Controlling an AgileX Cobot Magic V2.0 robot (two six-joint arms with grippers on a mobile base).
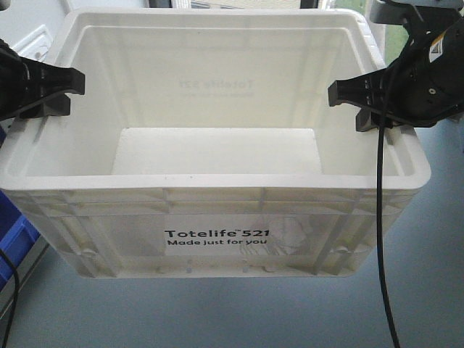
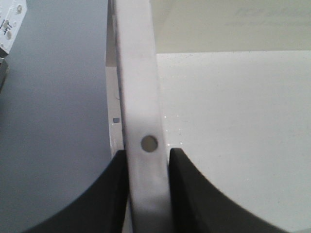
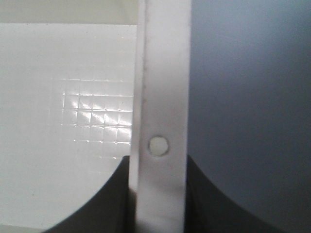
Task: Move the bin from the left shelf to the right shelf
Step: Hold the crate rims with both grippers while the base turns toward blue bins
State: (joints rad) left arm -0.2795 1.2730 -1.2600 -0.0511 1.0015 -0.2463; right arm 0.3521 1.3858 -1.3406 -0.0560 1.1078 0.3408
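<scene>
The big white bin fills the middle of the front view. It is upright and open on top, with nothing inside. Black words on its near side say "Totelife 521 Made just for you".

The left pincer is clamped on the bin's left rim. In the left wrist view one black finger is outside the rim and the other is inside, both pressed against it, just below a small round hole.

The right pincer is clamped on the right rim the same way.

A black cable hangs down from the right arm, across the bin's right corner. A blue bin peeks out by the lower left corner. I cannot tell if the white bin rests on anything.
</scene>
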